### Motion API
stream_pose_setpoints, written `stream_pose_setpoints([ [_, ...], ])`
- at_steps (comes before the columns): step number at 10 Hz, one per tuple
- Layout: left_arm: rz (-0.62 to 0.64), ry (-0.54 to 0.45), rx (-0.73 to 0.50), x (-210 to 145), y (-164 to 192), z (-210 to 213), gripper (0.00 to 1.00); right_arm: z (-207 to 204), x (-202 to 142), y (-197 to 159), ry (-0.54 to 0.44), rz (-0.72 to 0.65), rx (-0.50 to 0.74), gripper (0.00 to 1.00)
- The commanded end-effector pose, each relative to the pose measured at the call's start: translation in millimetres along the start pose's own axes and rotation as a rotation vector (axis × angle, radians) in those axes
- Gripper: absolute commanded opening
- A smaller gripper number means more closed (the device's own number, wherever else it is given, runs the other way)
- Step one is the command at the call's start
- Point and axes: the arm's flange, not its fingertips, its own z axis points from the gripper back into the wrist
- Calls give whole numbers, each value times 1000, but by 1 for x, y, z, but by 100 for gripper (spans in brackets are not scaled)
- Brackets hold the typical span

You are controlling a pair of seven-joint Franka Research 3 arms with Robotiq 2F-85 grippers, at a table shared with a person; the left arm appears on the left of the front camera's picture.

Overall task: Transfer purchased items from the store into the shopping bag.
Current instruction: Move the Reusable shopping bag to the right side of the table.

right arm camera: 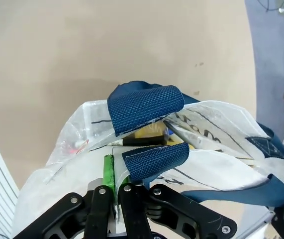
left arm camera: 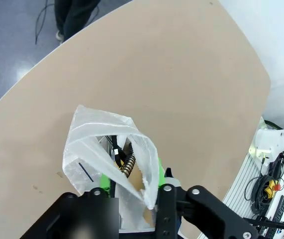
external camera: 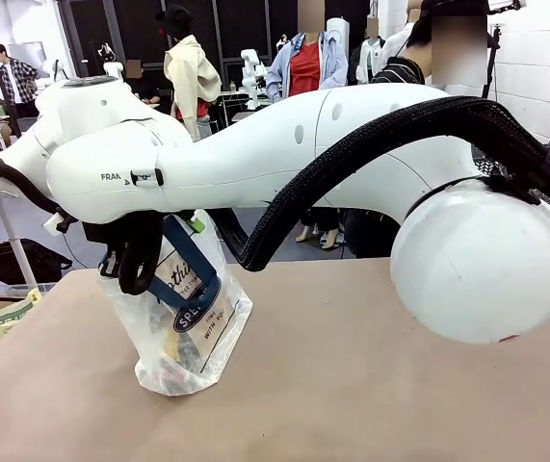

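On the left part of the tan desk (external camera: 371, 385) stands the shopping bag (external camera: 193, 332), a translucent whitish plastic bag with navy strap handles and a navy oval logo, held upright from above by both white robot arms. In the front view the arms cross over it and largely hide the claws.

From the left wrist view, the left claw (left arm camera: 134, 191) has its green-padded fingers (left arm camera: 157, 172) narrowed around the bag's crinkled upper edge, the plastic bunched between them; whether they press it firmly is hard to say.

From the right wrist view, the right claw (right arm camera: 111, 181) is closed tight on the bag's rim, a green pad against the plastic, just below a navy strap handle (right arm camera: 144, 103).

Through the bag's open mouth, purchased items (right arm camera: 149, 133) lie inside: something yellow and a dark slim piece with white. A dark coiled object also shows in the left wrist view.
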Motion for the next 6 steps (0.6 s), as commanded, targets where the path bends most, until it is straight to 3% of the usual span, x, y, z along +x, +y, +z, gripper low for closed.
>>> stream_pose_setpoints([
  [1,16,15,14,0,-4,3,0,-1,7,-5,10,-10,0,0],
  [6,19,22,5,1,-4,2,0,1,0,-7,-16,-46,7,0],
])
